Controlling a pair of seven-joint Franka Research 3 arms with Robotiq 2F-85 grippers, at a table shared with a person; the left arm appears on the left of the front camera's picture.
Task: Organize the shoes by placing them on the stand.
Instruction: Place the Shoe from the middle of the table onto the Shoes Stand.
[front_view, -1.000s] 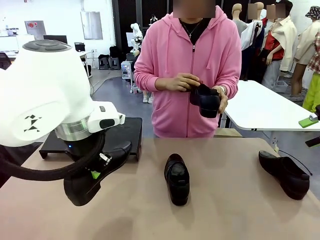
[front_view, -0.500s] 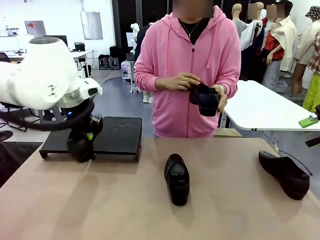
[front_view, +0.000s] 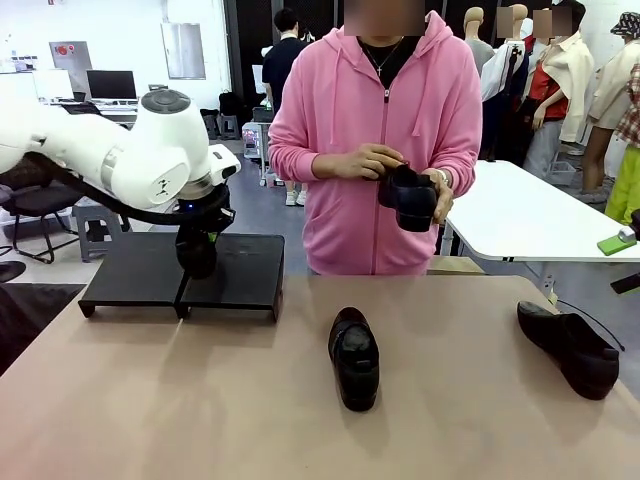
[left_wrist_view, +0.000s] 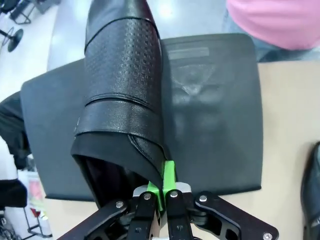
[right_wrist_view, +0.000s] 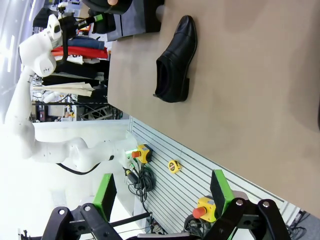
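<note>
Shoes come first: one is pinched in the left claw (left_wrist_view: 165, 167). Its green pads (left_wrist_view: 170, 172) are squeezed together on the thin edge of the shoe's opening. This held shoe (left_wrist_view: 122, 90) is shiny black, with tiny dots pressed into its top. Its toe points away from the claw. It hangs over the stand (left_wrist_view: 215, 125), close to the line where the two black trays meet. I cannot tell if it touches the stand.

From the front, the left arm (front_view: 130, 160) reaches in from the left. The claw points down at the stand. The stand sits on the left part of the table (front_view: 200, 420), along its far edge.

The right claw (right_wrist_view: 162, 195) has its fingers wide apart and holds nothing.

Farther out, the middle shoe (front_view: 354, 357) lies alone on the tan table, to the right of the stand. The right shoe (front_view: 570, 348) lies near the table's right edge, well apart from the middle shoe. Both are on the table top, not on the stand.

Across the table stands a person in a pink top. The person holds the fourth shoe (front_view: 410, 197) up in front of the body. One hand (front_view: 365, 163) rests on top of it, and the other hand (front_view: 443, 200) grips it from the side.
</note>
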